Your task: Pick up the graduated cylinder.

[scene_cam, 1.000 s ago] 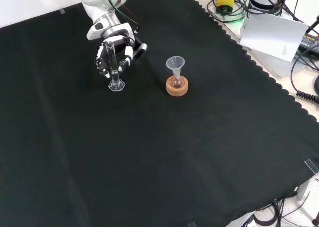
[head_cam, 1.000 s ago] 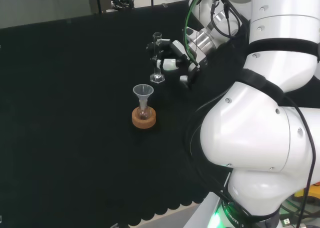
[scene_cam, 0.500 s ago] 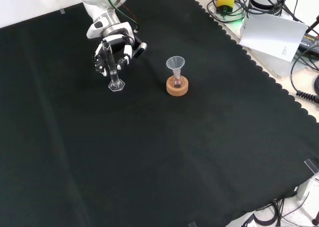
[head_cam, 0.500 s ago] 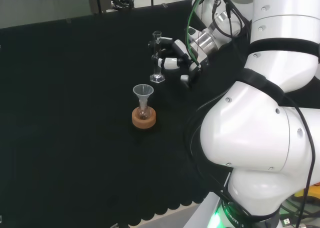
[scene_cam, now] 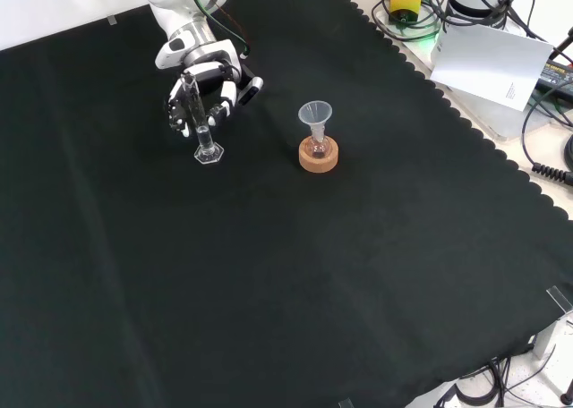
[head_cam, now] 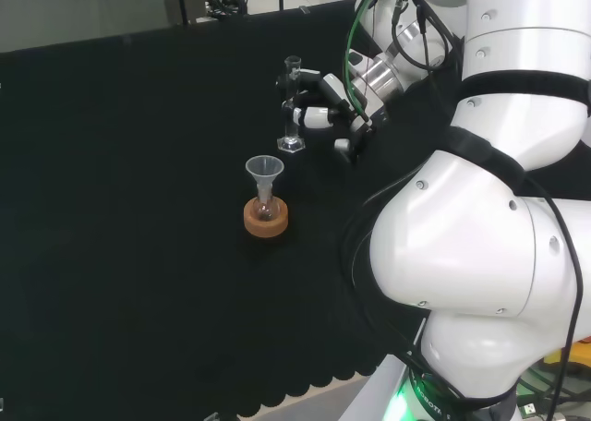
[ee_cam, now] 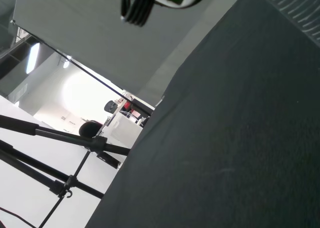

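Note:
The graduated cylinder (head_cam: 292,137) is a slim clear tube on a hexagonal foot (scene_cam: 209,155). In the front view the foot looks to be on the black cloth, and the tube leans a little, top to the left. The hand (head_cam: 321,105) comes in from the right in the head view. Its fingers are curled round the upper half of the tube. In the front view the hand (scene_cam: 208,84) reaches down from the top left and wraps the tube (scene_cam: 204,136) above the foot.
A clear funnel (head_cam: 264,172) sits in a small flask on a cork ring (head_cam: 265,221), close in front of the cylinder in the head view and to its right in the front view (scene_cam: 319,157). A paper sheet (scene_cam: 488,57) and cables lie beyond the cloth's scalloped edge.
The hand has shifted slightly and the cylinder's top has tipped a little to the left in the front view. Its foot stays at the same spot.

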Available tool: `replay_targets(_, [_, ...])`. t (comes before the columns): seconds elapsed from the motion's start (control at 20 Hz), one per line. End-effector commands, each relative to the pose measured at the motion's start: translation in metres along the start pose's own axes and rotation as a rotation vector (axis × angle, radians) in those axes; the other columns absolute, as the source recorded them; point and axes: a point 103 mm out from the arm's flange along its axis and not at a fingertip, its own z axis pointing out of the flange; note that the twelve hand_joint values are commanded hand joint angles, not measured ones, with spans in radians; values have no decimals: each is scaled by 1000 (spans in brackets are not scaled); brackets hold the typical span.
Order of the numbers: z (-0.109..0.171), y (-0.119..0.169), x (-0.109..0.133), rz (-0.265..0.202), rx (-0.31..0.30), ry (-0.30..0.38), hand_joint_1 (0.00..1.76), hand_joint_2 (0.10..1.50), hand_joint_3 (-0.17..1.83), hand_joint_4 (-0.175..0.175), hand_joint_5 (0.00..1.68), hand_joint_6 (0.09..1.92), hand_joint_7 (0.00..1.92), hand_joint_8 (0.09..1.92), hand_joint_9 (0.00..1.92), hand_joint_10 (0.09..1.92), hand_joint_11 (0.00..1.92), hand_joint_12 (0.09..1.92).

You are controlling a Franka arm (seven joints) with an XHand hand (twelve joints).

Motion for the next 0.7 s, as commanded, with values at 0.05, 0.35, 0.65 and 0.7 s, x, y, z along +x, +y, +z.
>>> replay_targets(0.05, [3,3,2,1,-6,-3,1034,840,588,3,670,656,751,556,1139,105,896,1014])
replay_targets(0.35, [4,6,5,10,2,-56,1012,1070,275,26,804,1039,899,575,1236,114,1059,922])
replay_targets(0.65, [-3,9,12,21,65,-173,1081,1164,5,-64,900,1144,1044,510,1323,87,1198,821])
replay_targets(0.7, [-5,9,14,22,78,-196,1090,1160,1,-78,911,1131,1065,491,1334,87,1214,805])
